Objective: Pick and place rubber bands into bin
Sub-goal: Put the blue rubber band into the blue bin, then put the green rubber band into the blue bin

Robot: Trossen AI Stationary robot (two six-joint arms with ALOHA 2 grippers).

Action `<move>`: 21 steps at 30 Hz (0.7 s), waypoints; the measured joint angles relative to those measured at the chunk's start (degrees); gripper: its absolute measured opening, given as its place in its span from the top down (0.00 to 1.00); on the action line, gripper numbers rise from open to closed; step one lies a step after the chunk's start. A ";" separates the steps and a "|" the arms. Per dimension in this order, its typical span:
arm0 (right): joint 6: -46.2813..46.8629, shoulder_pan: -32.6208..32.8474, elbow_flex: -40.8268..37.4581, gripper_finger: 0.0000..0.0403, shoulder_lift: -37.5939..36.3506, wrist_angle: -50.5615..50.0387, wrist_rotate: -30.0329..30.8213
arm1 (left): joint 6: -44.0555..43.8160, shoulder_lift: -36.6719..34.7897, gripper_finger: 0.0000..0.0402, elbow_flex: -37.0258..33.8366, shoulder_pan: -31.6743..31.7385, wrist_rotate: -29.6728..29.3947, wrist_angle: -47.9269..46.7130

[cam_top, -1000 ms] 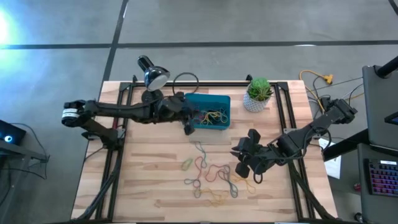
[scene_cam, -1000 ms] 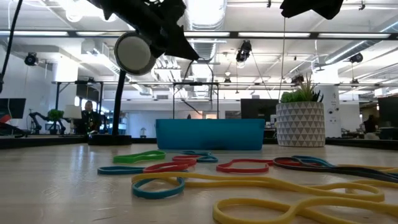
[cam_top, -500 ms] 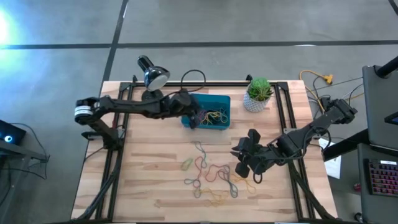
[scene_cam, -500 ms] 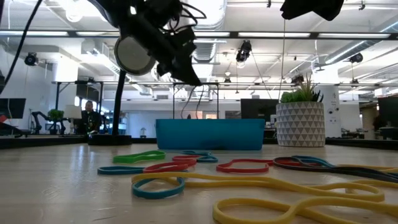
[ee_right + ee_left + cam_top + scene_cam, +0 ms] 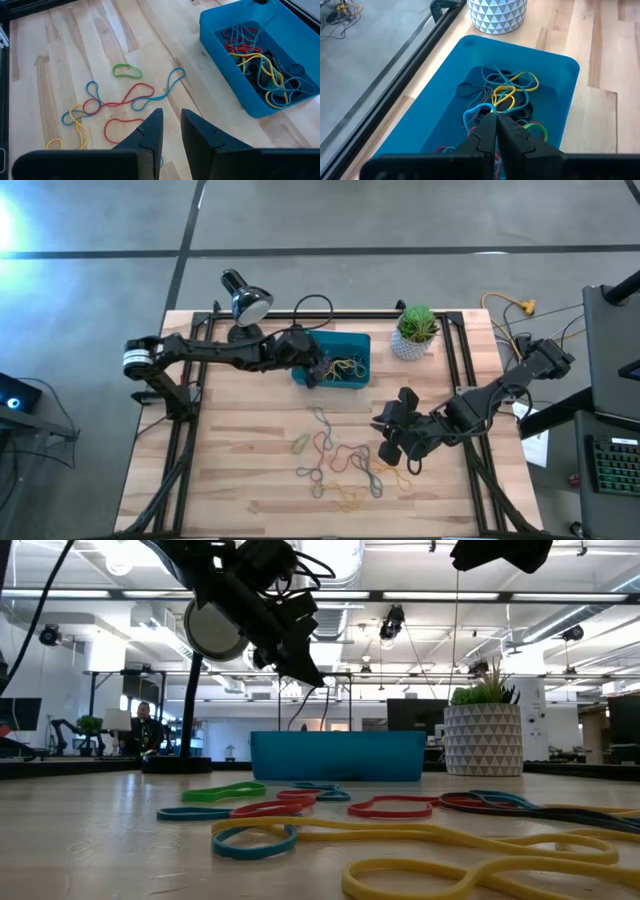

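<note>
- Rubber bands (image 5: 340, 455) are lying in a loose tangle on the wooden surface (image 5: 240, 470) in front of the teal bin (image 5: 555, 100), while others are already resting inside it.
- Left gripper (image 5: 312, 375) is being held over the bin's near-left corner, jaws pressed fully together; a blue band (image 5: 477, 111) is showing at the tips, though whether it is being pinched cannot be told.
- Should that band be clinging, it is about to be let go into the bin.
- Right gripper (image 5: 390, 442) is hovering beside the tangle, jaws slightly parted and holding nothing.
- Because the loops are overlapping, several risk being lifted at once and dropped short of the bin.
</note>
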 joint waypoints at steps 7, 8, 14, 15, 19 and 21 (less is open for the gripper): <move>-0.02 0.00 0.00 0.84 0.00 0.00 0.02 | 0.37 0.00 0.89 0.00 0.00 2.29 0.01; -0.02 0.00 0.00 0.84 0.00 0.00 0.01 | 0.29 0.00 0.86 0.00 0.00 2.29 0.02; -0.02 0.00 0.00 0.85 0.00 0.00 0.00 | -0.76 -0.35 0.71 -0.02 -0.04 2.66 -0.31; -0.02 0.00 0.00 0.85 0.00 0.00 0.02 | -1.65 -0.59 0.69 -0.02 -0.13 3.92 -0.63; 0.06 0.00 -1.07 0.85 -0.07 0.11 0.02 | -3.12 -2.01 0.67 -0.02 -0.80 18.69 -3.90; 1.03 0.00 -2.33 0.85 -0.07 0.11 -0.05 | -3.08 -2.72 0.67 -0.29 -1.77 26.06 -6.94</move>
